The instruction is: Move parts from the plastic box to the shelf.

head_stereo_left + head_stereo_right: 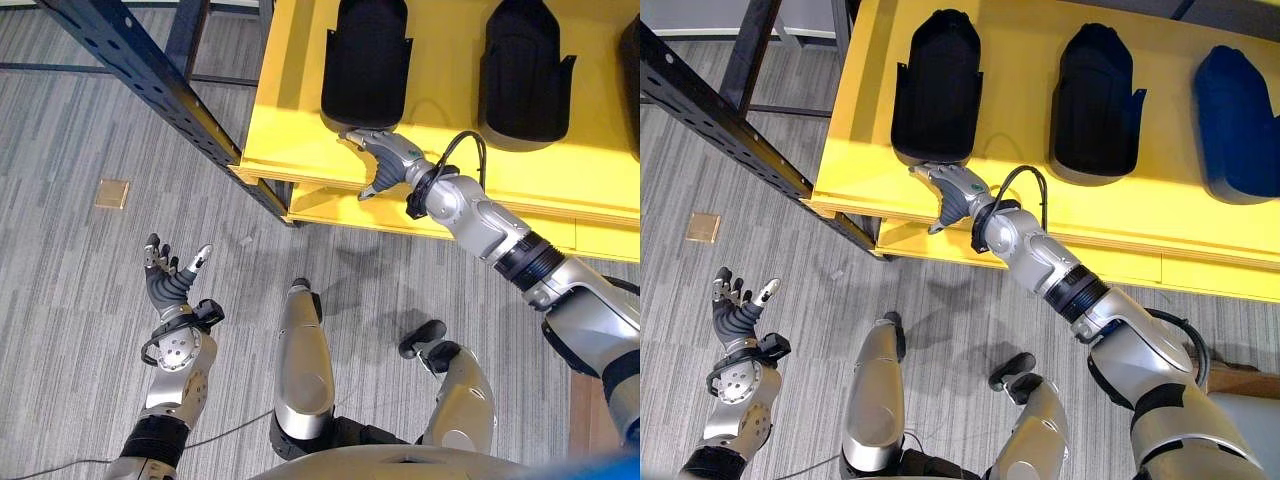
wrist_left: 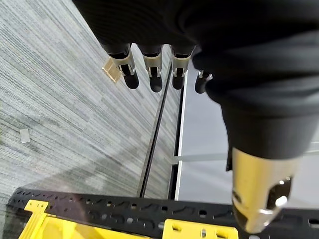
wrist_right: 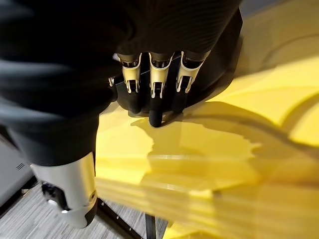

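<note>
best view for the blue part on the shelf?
Right eye view: the blue part lies on the yellow shelf, right of two black parts, almost whole. Left eye view catches just a sliver at its right edge. Both wrist views point elsewhere.

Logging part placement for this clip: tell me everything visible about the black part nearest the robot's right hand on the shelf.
The black part is a matte, dark moulded shell, looking like plastic, long with a rounded far end and small side tabs. It lies flat on the yellow shelf, leftmost in a row of similar parts. The right robot hand reaches its near edge with fingers extended, their dark tips against it, not curled round it.
</note>
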Robot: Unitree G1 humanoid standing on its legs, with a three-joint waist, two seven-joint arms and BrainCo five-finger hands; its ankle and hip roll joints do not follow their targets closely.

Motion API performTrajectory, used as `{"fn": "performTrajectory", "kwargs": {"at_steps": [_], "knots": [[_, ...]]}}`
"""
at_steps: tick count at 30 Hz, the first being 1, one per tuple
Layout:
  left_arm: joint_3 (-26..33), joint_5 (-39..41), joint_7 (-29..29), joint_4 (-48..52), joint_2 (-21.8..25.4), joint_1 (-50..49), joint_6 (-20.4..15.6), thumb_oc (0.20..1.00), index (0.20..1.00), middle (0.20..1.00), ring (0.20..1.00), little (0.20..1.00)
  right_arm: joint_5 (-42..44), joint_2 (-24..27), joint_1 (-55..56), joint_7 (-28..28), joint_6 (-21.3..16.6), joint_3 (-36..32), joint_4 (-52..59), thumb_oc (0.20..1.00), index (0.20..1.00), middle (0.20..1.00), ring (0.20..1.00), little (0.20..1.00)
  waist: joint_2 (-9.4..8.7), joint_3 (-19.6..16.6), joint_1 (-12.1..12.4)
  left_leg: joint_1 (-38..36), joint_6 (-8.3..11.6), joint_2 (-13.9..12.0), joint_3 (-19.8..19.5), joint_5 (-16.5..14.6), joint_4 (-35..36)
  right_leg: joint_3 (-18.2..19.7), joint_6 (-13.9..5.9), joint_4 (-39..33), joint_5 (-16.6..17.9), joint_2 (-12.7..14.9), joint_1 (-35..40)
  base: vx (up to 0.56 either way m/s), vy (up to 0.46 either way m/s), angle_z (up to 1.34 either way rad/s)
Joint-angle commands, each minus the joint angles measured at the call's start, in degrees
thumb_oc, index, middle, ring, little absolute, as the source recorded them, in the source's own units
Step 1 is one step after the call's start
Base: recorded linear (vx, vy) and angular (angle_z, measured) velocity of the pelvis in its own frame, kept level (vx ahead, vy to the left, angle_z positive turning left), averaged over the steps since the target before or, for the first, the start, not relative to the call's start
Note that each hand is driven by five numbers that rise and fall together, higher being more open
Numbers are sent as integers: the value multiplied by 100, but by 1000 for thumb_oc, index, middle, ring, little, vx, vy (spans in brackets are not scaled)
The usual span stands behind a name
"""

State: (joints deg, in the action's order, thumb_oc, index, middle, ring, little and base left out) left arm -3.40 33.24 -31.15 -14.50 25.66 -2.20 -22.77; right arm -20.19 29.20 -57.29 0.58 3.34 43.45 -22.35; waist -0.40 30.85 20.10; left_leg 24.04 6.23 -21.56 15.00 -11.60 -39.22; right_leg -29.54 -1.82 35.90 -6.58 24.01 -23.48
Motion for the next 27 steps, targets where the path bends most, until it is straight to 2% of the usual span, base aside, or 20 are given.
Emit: {"fn": "performTrajectory", "kwargs": {"at_steps": [1,7,12,17,24,27], "knots": [[126,88,108,485,233,-123,-122,1000,1000,1000,1000,1000,124,-164,-186,-138,-52,0,-341,1000,1000,1000,1000,1000,117,-105,216,436,-350,562,-156,645,692,-92,-454,1282,-1057,133,274,0,0,0],[143,89,177,456,270,-84,-102,1000,1000,1000,1000,1000,108,-266,-287,-289,-155,49,-697,1000,1000,1000,1000,1000,143,-105,259,420,-353,579,-175,638,704,-127,-483,1282,-1048,154,291,0,0,0],[212,168,259,386,294,-116,-86,1000,1000,1000,1000,1000,343,-340,-136,86,-235,199,-625,1000,1000,1000,1000,1000,117,-105,264,449,-346,565,-172,621,708,-153,-538,1226,-1025,170,299,2,-3,1],[261,211,278,319,262,-253,-364,1000,1000,1000,1000,1000,644,-144,660,711,-127,365,448,1000,1000,1000,1000,1000,-2,-105,103,513,-340,458,-82,600,718,-111,-608,1082,-959,136,228,-11,-19,-4],[227,180,109,231,341,-233,-627,1000,1000,1000,1000,1000,1191,236,1368,888,-86,275,1896,1000,1000,1000,1000,1000,-177,-105,-172,500,-299,316,45,581,772,42,-628,921,-911,-45,187,-24,-72,-12],[169,47,-5,179,271,-278,-908,1000,1000,1000,1000,1000,1713,375,1597,899,-47,87,2547,1000,1000,1000,1000,1000,-214,-105,-288,324,-279,272,122,598,855,98,-590,791,-892,-156,304,-15,-94,-4]]}}
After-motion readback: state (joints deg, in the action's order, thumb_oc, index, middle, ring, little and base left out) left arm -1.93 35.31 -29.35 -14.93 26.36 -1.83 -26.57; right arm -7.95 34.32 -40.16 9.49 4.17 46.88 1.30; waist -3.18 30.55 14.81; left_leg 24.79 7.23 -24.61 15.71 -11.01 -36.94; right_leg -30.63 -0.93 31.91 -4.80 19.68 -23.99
